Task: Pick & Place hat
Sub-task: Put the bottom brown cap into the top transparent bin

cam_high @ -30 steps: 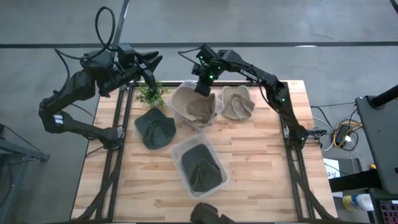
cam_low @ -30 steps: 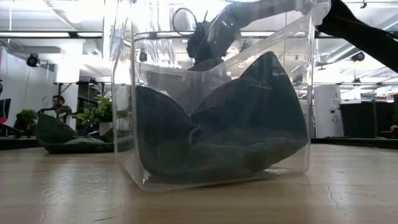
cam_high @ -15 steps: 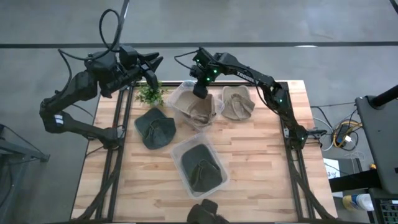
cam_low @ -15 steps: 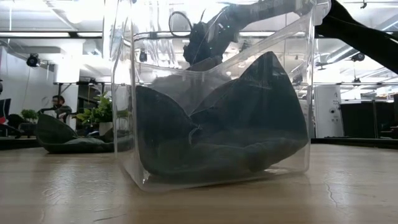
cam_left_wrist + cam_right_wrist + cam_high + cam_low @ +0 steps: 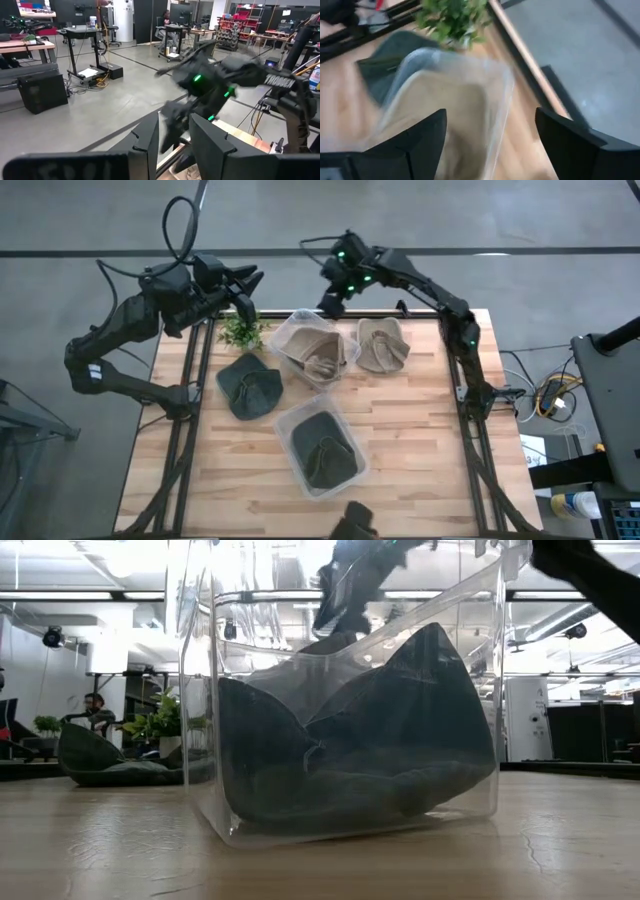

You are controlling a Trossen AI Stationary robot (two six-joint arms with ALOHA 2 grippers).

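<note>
A tan hat [image 5: 320,358] lies crumpled in a clear bin [image 5: 288,332] at the table's far middle; it also shows in the right wrist view, tan hat [image 5: 455,105]. My right gripper [image 5: 334,302] [image 5: 490,145] hangs open above the bin's far edge, clear of the hat. A second tan hat [image 5: 382,345] rests on the table to the bin's right. A dark green hat [image 5: 250,385] lies on the wood to the left, and another [image 5: 322,448] [image 5: 350,740] fills a near clear bin. My left gripper [image 5: 247,283] [image 5: 175,145] waits open beyond the far left corner.
A small green plant [image 5: 240,330] [image 5: 452,17] stands at the far edge beside the tan hat's bin. The near bin [image 5: 200,690] blocks most of the low view. Bare wood lies at the table's right side [image 5: 430,430] and near left [image 5: 200,470].
My right gripper has let go of the tan hat and risen out of the far bin, drawing back toward the table's far edge. The hat stays slumped in the bin. My left arm has kept still.
</note>
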